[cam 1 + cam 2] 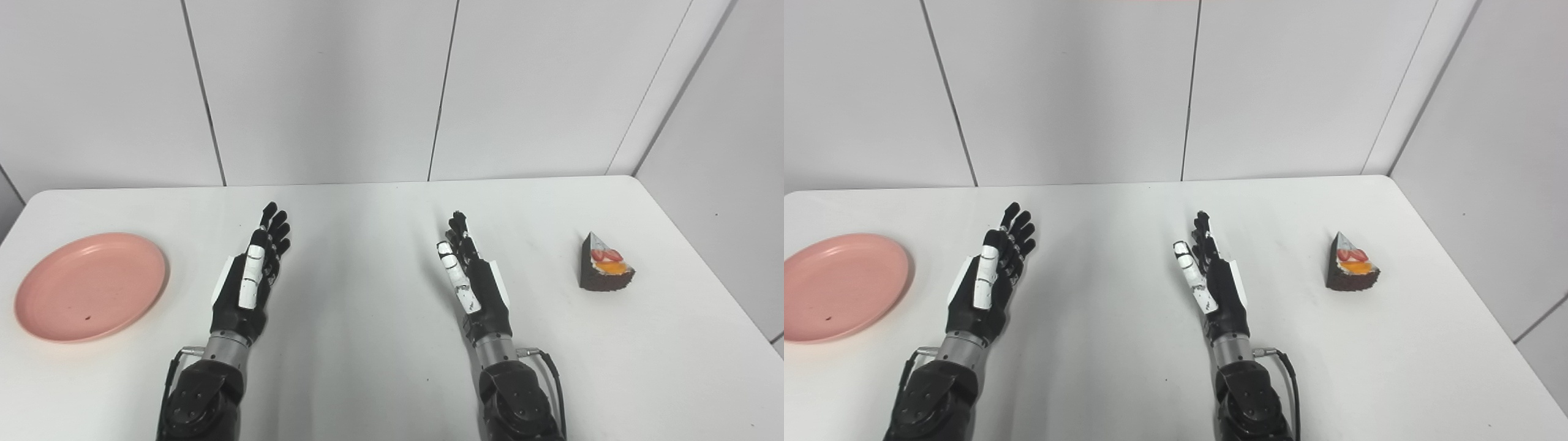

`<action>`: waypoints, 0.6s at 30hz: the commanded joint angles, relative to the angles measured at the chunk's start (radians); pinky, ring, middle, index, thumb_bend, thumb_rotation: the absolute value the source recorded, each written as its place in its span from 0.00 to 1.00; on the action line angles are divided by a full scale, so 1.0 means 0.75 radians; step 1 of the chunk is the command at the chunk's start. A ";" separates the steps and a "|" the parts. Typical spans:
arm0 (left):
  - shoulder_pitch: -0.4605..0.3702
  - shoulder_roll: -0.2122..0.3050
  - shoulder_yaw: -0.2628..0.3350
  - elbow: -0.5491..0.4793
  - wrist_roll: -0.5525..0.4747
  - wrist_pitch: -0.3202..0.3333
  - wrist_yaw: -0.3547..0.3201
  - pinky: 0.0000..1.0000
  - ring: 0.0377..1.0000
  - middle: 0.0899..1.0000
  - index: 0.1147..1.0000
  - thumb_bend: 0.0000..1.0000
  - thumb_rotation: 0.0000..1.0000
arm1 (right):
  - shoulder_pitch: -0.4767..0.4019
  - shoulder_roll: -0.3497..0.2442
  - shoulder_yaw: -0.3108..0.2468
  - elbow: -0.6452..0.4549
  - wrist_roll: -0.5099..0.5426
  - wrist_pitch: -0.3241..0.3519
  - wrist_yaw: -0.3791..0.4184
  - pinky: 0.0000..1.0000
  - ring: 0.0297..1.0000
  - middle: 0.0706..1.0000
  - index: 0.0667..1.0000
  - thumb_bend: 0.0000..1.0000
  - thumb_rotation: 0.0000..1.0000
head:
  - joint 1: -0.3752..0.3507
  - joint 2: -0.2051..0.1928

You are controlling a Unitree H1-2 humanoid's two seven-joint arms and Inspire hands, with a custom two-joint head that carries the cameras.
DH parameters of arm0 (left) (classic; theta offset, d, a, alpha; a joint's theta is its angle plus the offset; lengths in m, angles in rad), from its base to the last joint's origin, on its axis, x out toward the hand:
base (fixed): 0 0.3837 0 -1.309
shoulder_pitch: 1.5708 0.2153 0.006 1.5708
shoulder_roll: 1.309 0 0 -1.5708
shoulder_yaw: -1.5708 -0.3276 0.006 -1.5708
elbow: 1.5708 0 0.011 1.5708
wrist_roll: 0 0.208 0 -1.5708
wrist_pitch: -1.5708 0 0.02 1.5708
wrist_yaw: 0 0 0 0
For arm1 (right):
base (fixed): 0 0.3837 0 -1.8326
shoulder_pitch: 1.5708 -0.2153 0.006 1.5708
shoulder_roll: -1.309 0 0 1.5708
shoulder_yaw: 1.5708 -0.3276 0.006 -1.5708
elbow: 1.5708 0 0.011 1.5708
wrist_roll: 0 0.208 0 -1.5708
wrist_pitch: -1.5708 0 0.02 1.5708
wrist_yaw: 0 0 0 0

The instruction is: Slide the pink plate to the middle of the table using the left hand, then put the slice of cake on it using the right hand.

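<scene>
Looks like a robot test lab: bare white table w/ rounded corners, set in a corner of plain white panel walls, no home furnishings.

White desk with rounded corners, pale grey panelled wall behind with dark vertical seams, side wall at right, soft even light

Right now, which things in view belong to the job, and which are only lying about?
For the job:
pink plate, at the table's left
slice of cake, at the right
left hand, open
right hand, open

Lying about:
nothing loose; only the white table and the wall panels
</scene>
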 commanded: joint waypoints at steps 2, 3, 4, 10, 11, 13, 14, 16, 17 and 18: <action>0.119 0.014 0.002 0.051 0.021 0.004 0.009 1.00 1.00 1.00 1.00 0.73 1.00 | -0.028 -0.004 -0.003 -0.016 0.004 -0.034 0.001 1.00 1.00 1.00 1.00 0.69 0.82 | 0.004 -0.001; 0.119 0.014 0.000 0.051 0.023 0.005 0.006 1.00 1.00 1.00 1.00 0.74 1.00 | -0.029 -0.005 -0.004 -0.014 0.008 -0.037 0.003 1.00 1.00 1.00 1.00 0.69 0.82 | 0.005 -0.001; 0.118 0.013 0.000 0.057 0.022 0.000 0.005 1.00 1.00 1.00 1.00 0.74 1.00 | -0.030 -0.006 -0.005 -0.012 0.008 -0.043 0.003 1.00 1.00 1.00 1.00 0.68 0.82 | 0.008 -0.003; 0.113 -0.001 0.008 0.065 0.025 0.006 0.019 1.00 1.00 1.00 1.00 0.74 1.00 | -0.029 -0.014 -0.005 -0.010 0.007 -0.046 0.006 1.00 1.00 1.00 1.00 0.67 0.82 | 0.027 -0.009; 0.110 -0.001 0.008 0.071 0.025 0.002 0.019 1.00 1.00 1.00 1.00 0.75 1.00 | -0.029 -0.015 -0.005 -0.010 0.006 -0.045 0.005 1.00 1.00 1.00 1.00 0.68 0.83 | 0.027 -0.009; 0.106 -0.003 0.007 0.081 0.025 -0.009 0.018 1.00 1.00 1.00 1.00 0.75 1.00 | -0.028 -0.016 -0.005 -0.009 0.009 -0.044 0.007 1.00 1.00 1.00 1.00 0.69 0.83 | 0.032 -0.014; 0.106 -0.006 0.007 0.082 0.027 -0.012 0.023 1.00 1.00 1.00 1.00 0.74 1.00 | -0.027 -0.016 -0.006 -0.009 0.011 -0.042 0.007 1.00 1.00 1.00 1.00 0.70 0.83 | 0.037 -0.018; 0.105 -0.010 0.007 0.084 0.033 -0.015 0.031 1.00 1.00 1.00 1.00 0.73 1.00 | -0.026 -0.019 -0.007 -0.007 0.016 -0.041 0.012 1.00 1.00 1.00 1.00 0.71 0.82 | 0.044 -0.021; 0.104 -0.011 0.007 0.085 0.031 -0.015 0.030 1.00 1.00 1.00 1.00 0.72 1.00 | -0.026 -0.020 -0.007 -0.005 0.019 -0.042 0.014 1.00 1.00 1.00 1.00 0.71 0.82 | 0.048 -0.021; 0.104 -0.011 0.007 0.088 0.030 -0.017 0.027 1.00 1.00 1.00 1.00 0.72 1.00 | -0.025 -0.021 -0.007 -0.004 0.020 -0.043 0.014 1.00 1.00 1.00 1.00 0.71 0.82 | 0.050 -0.022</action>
